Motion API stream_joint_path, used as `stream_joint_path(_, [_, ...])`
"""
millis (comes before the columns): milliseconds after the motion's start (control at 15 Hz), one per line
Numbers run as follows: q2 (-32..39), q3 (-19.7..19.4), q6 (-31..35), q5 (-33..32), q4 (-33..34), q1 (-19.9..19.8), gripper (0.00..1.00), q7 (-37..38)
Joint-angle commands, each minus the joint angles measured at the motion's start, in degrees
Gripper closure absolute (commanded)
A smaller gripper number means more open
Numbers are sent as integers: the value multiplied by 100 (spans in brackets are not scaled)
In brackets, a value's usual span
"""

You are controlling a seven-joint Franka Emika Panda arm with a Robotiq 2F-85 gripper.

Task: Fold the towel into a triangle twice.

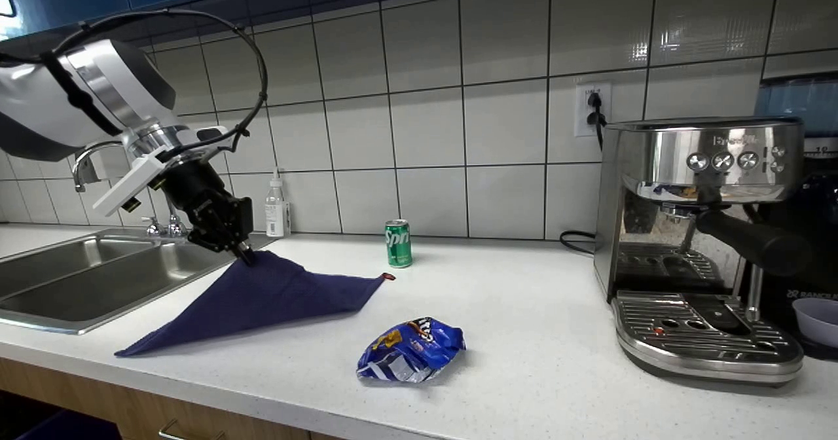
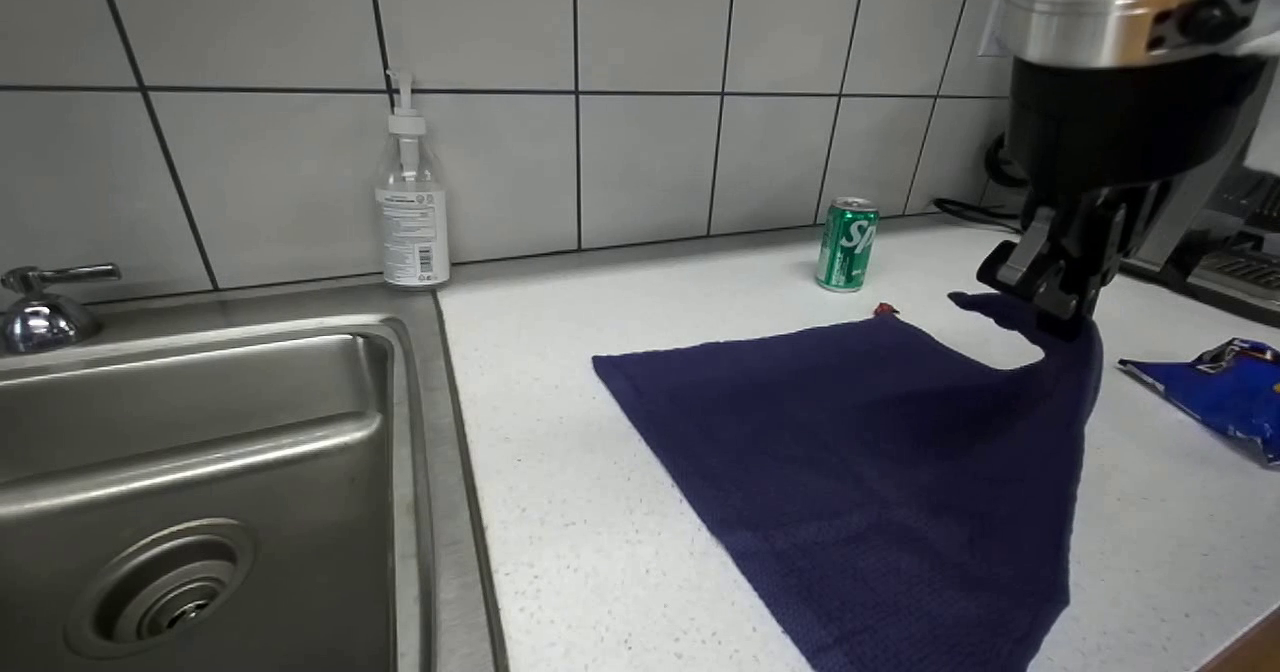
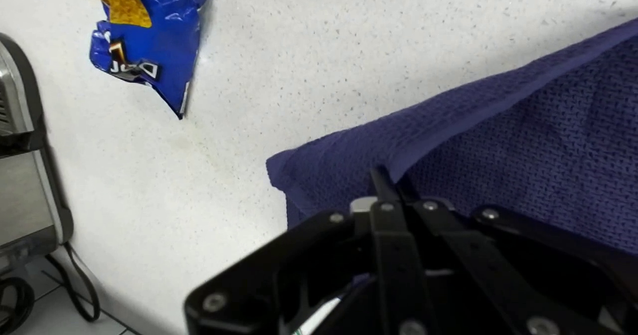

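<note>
The dark navy-blue towel lies on the white counter in both exterior views, with one part lifted. My gripper is shut on the towel's edge and holds it raised above the counter; it also shows in an exterior view. In the wrist view the closed fingertips pinch a fold of the towel. A loose corner hangs beside the fingers. A small red tag shows at the towel's far corner. The part under the gripper is hidden in the wrist view.
A blue snack packet lies near the towel, also in the wrist view. A green can and a pump bottle stand by the tiled wall. A steel sink borders the towel's side. An espresso machine stands opposite.
</note>
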Motion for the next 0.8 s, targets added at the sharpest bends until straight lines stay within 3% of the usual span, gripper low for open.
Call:
stream_joint_path(0, [3,158,-24,-25,198,-46,99,-16])
stream_joint_path(733, [446,226,-83,-103,955,-19,99,29])
